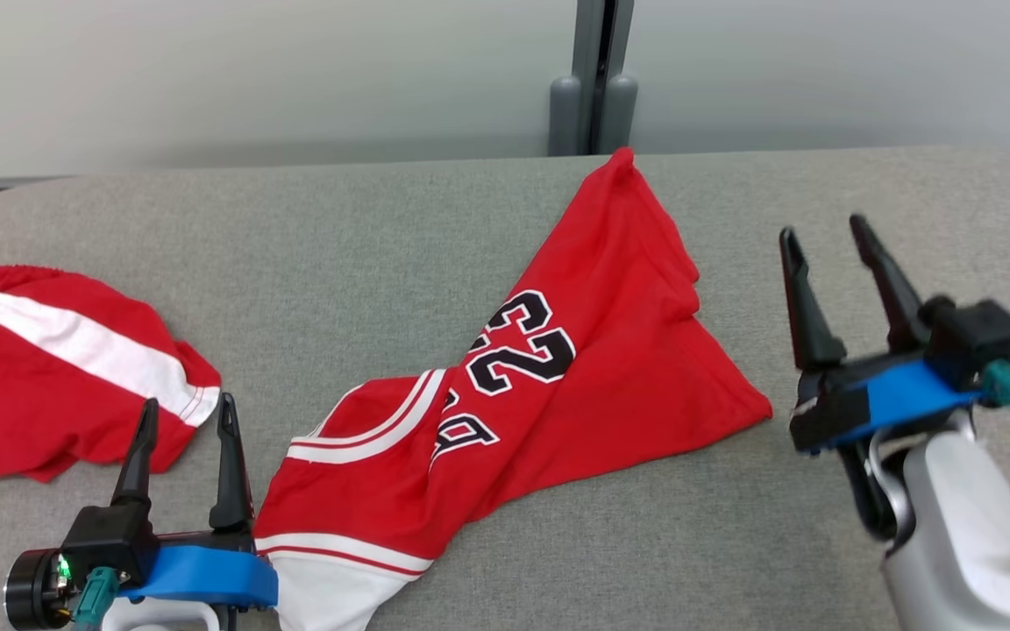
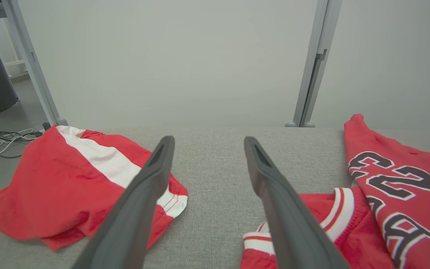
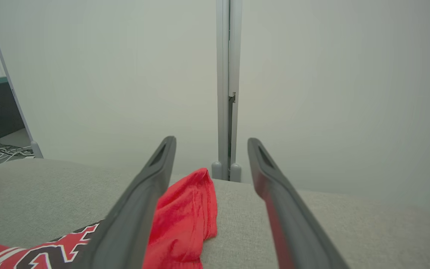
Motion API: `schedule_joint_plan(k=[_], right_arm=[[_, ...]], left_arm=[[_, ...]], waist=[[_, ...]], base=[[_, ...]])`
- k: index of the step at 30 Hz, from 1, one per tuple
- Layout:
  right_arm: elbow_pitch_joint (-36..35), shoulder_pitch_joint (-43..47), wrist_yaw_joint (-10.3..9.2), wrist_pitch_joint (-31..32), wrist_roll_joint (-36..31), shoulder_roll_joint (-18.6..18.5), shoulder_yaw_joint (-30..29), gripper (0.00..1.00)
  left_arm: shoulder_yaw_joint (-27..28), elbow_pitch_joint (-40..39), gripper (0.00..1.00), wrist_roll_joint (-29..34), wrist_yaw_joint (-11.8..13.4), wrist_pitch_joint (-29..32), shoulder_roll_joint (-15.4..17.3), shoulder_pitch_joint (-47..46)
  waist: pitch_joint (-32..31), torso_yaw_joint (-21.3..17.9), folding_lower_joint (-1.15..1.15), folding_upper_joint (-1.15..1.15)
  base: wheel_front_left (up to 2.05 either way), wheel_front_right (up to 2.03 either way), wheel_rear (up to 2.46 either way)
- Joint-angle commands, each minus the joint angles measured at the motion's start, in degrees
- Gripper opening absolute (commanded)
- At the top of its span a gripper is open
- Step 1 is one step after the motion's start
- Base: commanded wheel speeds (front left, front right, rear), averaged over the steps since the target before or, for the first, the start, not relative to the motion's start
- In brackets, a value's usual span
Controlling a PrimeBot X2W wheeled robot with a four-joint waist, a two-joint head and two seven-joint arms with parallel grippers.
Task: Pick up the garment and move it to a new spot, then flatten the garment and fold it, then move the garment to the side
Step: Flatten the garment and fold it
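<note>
The garment [image 1: 558,368], a red jersey with black-and-white "23" lettering and white-trimmed openings, lies crumpled diagonally across the middle of the grey table [image 1: 382,245], one corner reaching the far edge. It also shows in the left wrist view [image 2: 394,186] and in the right wrist view [image 3: 185,216]. My left gripper [image 1: 188,419] hovers at the lower left, open and empty, just left of the jersey's white hem. My right gripper [image 1: 825,232] stands open and empty to the right of the jersey, apart from it.
A second red garment with a white stripe [image 1: 58,368] lies at the table's left edge, close to my left gripper. A grey post [image 1: 593,79] stands behind the table's far edge against a pale wall. Cables [image 2: 2,140] lie on the floor at left.
</note>
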Motion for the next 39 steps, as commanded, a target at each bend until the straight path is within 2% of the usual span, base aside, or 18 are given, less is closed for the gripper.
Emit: schedule_joint_plan(k=[1,12,21,26,32,39], right_arm=[[-2.33,3.50,0.00,-0.19,-0.55,0.88,0.01,1.00],[-10.73,16.95,0.00,-0.20,-4.68,3.92,-1.20,1.00],[-12.91,22.55,0.00,-0.19,-7.30,5.73,-3.09,1.00],[-12.21,21.71,0.00,-0.19,-7.22,5.95,-3.39,1.00],[-10.81,15.85,0.00,-0.19,-8.53,5.36,-3.68,1.00],[-1.91,9.32,0.00,1.11,-9.84,3.46,-5.96,1.00]], left_arm=[[0.37,-0.42,1.00,0.44,0.00,-0.29,0.18,0.83],[0.30,-0.94,1.00,1.14,-0.34,-0.29,0.04,2.09],[0.47,-1.22,1.00,1.36,-0.32,-0.29,-0.11,2.62],[0.48,-1.27,1.00,1.44,-0.26,-0.29,-0.18,2.39],[0.27,-1.39,1.00,1.45,-0.24,-0.29,-0.27,1.03],[-0.70,-1.22,1.00,1.03,-0.37,-0.29,-0.50,-0.13]], waist=[[-1.05,-0.65,0.01,0.00],[-2.51,-0.24,0.01,0.00],[-2.42,0.24,0.01,0.00],[-2.17,0.49,0.01,0.00],[-1.05,0.97,0.01,0.00],[0.13,2.55,0.01,0.00]], base=[[0.00,0.00,0.00],[0.00,0.00,0.00],[0.00,0.00,0.00],[0.00,0.00,0.00],[0.00,0.00,0.00],[0.00,0.00,0.00]])
